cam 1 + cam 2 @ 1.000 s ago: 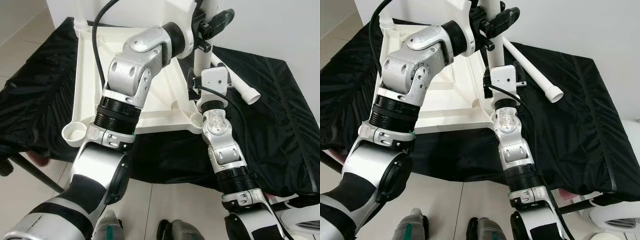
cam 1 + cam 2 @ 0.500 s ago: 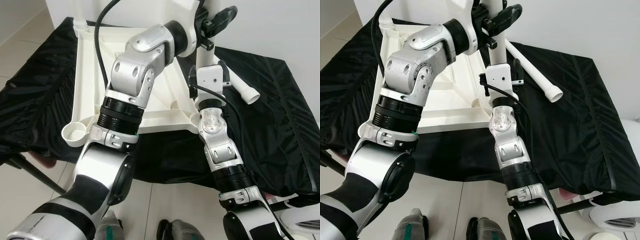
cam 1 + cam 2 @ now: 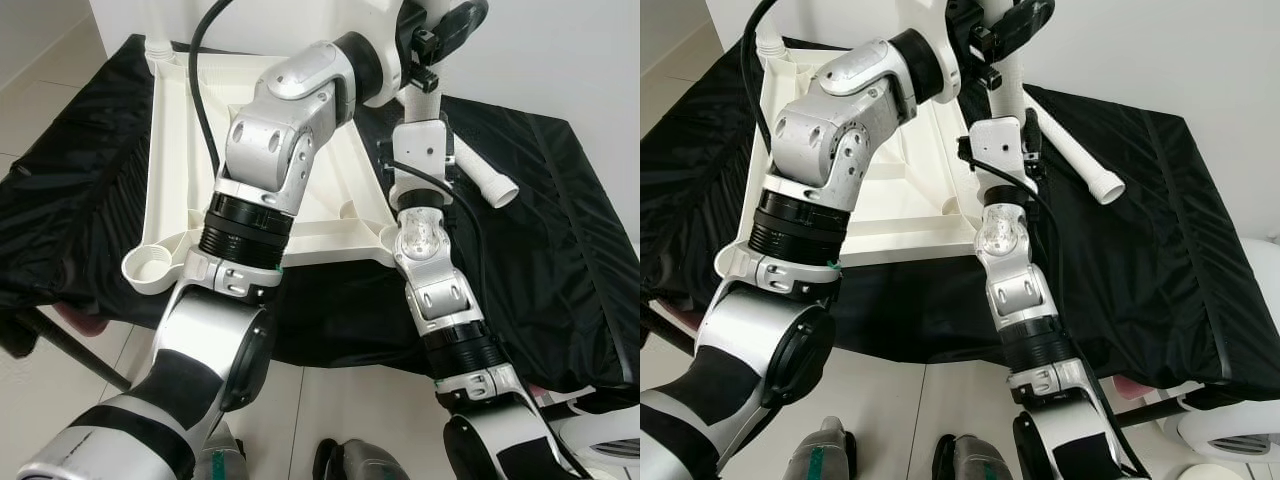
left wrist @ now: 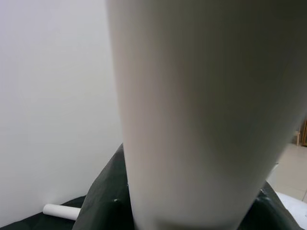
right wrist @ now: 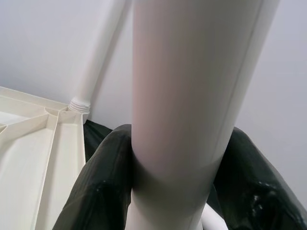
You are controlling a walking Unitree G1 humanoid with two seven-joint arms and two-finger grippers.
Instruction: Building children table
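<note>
Left eye view | left gripper and right gripper: jaws both clamped on upright white leg | leg stands over tabletop's near corner | spare leg lies on black cover

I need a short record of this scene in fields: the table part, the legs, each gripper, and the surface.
table top: white table top, upside down on the cloth
upright leg: white leg held over a corner socket
left gripper: left gripper shut on the upright leg, high up
right gripper: right gripper shut on the same leg, lower down
spare leg: loose leg lying on the cloth
surface: black cloth
</note>
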